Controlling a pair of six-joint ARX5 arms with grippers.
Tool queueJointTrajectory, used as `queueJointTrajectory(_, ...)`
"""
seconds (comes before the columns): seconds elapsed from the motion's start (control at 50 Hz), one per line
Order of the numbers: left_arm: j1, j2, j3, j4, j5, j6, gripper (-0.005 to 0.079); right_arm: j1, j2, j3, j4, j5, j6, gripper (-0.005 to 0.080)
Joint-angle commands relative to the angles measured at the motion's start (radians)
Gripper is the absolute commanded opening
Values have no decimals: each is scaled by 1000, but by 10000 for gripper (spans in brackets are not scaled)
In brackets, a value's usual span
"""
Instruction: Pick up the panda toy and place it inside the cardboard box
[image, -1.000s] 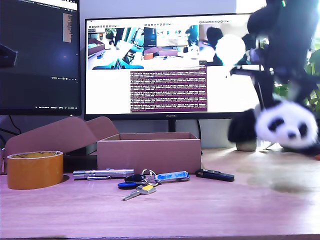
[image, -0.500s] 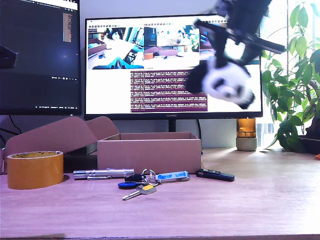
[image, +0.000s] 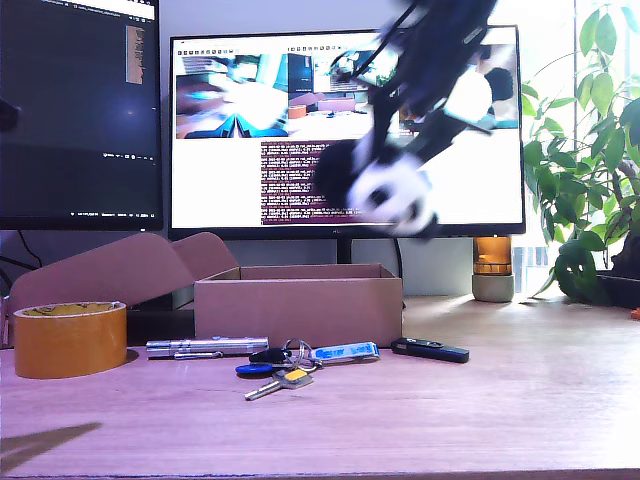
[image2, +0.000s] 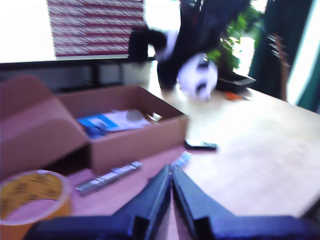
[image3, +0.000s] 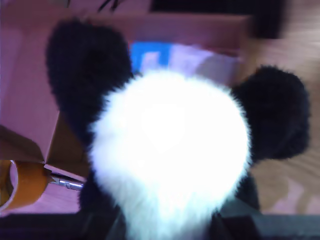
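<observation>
Blurred, my second gripper carries the panda toy above the cardboard box.

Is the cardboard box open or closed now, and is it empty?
Open: the cardboard box has its lid flap folded back. Not empty: blue-and-white paper lies inside.

The panda toy hangs in the air above the cardboard box. The tape roll sits at the exterior view's left. Keys lie in front of the box.
</observation>
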Motion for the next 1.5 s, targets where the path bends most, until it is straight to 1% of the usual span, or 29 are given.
queueJointTrajectory(0.0, -2, 4, -17, 12, -8, 2, -19, 23, 13, 70, 12, -3, -21, 213)
queueJointTrajectory(0.14, -2, 4, -17, 13, -69, 1, -19, 38, 76, 150, 12, -3, -53, 213)
queueJointTrajectory(0.32, -2, 4, -17, 13, -75, 1, -19, 38, 127, 195, 26, 0, -103, 213)
queueJointTrajectory(0.48, -2, 4, -17, 13, -75, 1, -19, 25, 153, 199, 85, 20, -145, 213)
queueJointTrajectory(0.6, -2, 4, -17, 13, -75, 1, -19, 16, 165, 199, 113, 41, -177, 213)
queueJointTrajectory(0.72, -2, 4, -17, 13, -75, 1, -19, 14, 186, 199, 133, 43, -185, 213)
queueJointTrajectory(1.04, -2, 4, -17, 13, -75, 0, -19, 16, 221, 199, 98, 42, -258, 213)
queueJointTrajectory(1.32, -2, 4, -17, 14, -75, 1, -19, 29, 224, 199, 95, 39, -346, 213)
queueJointTrajectory(1.48, -2, 4, -17, 14, -75, 1, -19, 42, 231, 199, 93, 15, -384, 213)
